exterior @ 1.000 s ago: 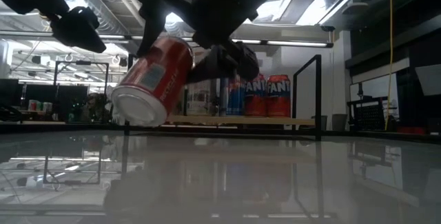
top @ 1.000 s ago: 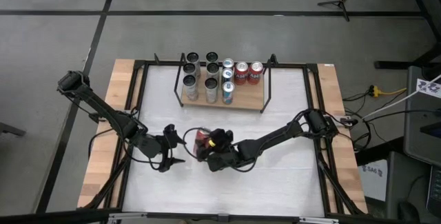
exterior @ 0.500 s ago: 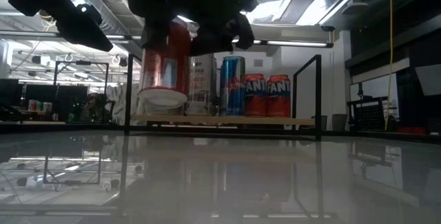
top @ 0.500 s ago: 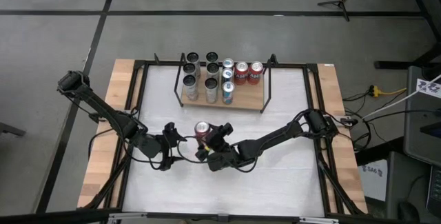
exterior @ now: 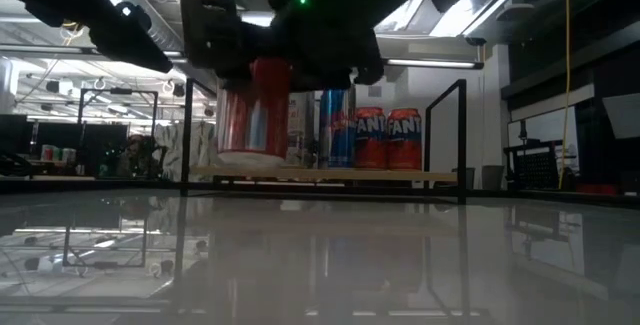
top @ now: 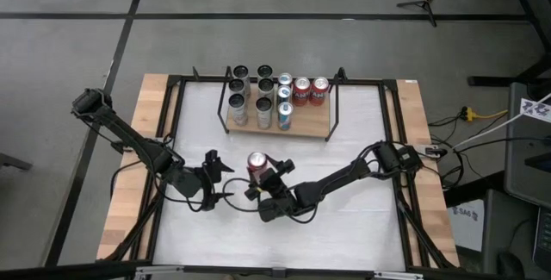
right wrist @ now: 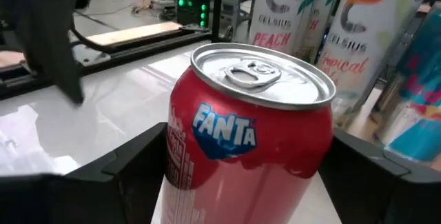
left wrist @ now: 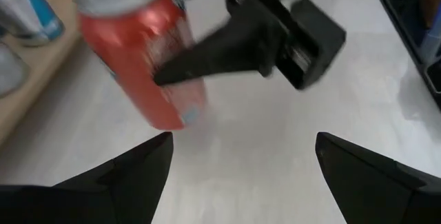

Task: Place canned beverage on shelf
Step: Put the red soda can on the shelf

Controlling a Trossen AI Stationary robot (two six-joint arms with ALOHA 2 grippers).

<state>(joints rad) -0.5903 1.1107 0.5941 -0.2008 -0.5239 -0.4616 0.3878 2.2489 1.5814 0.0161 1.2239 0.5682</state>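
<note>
A red Fanta can point(top: 256, 161) stands upright in the air at mid table, held by my right gripper point(top: 263, 177), which is shut on it. It also shows in the low view point(exterior: 255, 115) and the right wrist view point(right wrist: 248, 134). My left gripper point(left wrist: 241, 158) is open and empty just to the can's left, fingers pointing toward it without touching. The shelf point(top: 312, 122), a small light-wood board with black rod uprights, stands at the table's far middle with several upright cans on it. My right gripper pinches the can's side wall point(left wrist: 169, 76) between its two fingers, about mid-height, one finger on each side point(right wrist: 172, 158). The fingers come about level from the table's near right. The can is upright, top up, lifted clear of the table.
The cans on the shelf fill its left, middle and far right: grey ones point(top: 238, 103), three blue ones point(top: 285, 112) and two red ones point(top: 310, 90). The board's near right part is bare. A black frame point(top: 392, 125) runs round the white tabletop.
My right gripper has turned the red can from a tilted pose, bottom toward the table's near edge, to upright. It has carried the can slightly toward the far edge and the shelf, clear of the table.
</note>
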